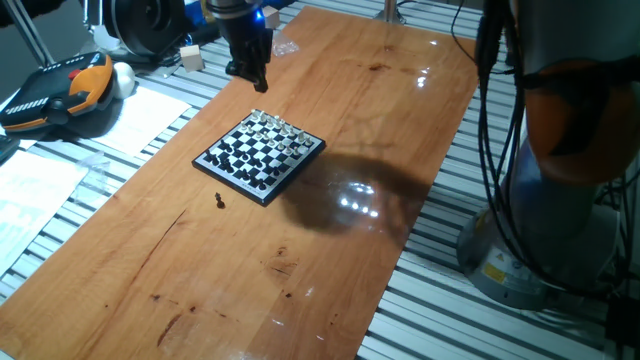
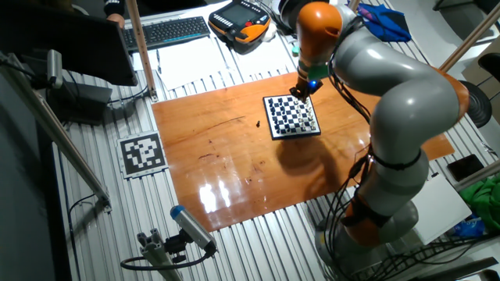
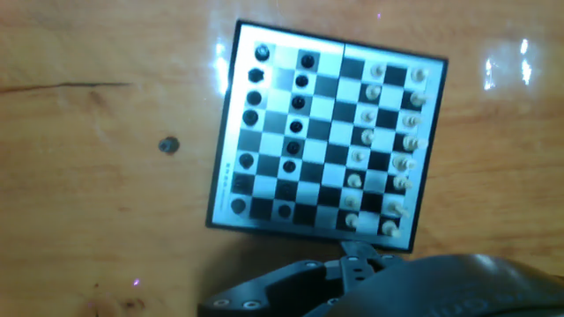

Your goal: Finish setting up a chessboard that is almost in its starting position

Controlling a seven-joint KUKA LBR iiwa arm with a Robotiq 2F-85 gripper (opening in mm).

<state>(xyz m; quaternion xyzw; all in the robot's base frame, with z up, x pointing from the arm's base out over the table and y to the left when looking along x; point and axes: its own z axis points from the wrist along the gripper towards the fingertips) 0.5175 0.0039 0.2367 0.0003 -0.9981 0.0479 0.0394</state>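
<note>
Chessboard (image 3: 326,141), checkered and dark-rimmed, lies below our hand (image 1: 255,78); one black piece (image 3: 168,144) sits aside on glossy wooden desk (image 1: 340,260). Hand's shut.

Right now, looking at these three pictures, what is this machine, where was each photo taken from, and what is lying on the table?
The big grey-and-orange machine is a robot arm. Its two-finger gripper hangs above the far edge of a small chessboard on the wooden table. Two pictures come from fixed cameras on different sides of the table. The third comes from a camera on the hand, looking straight down on the board. One black piece stands off the board, on the wood beside it. The gripper seems to hold nothing, and its fingers are shut.
</note>
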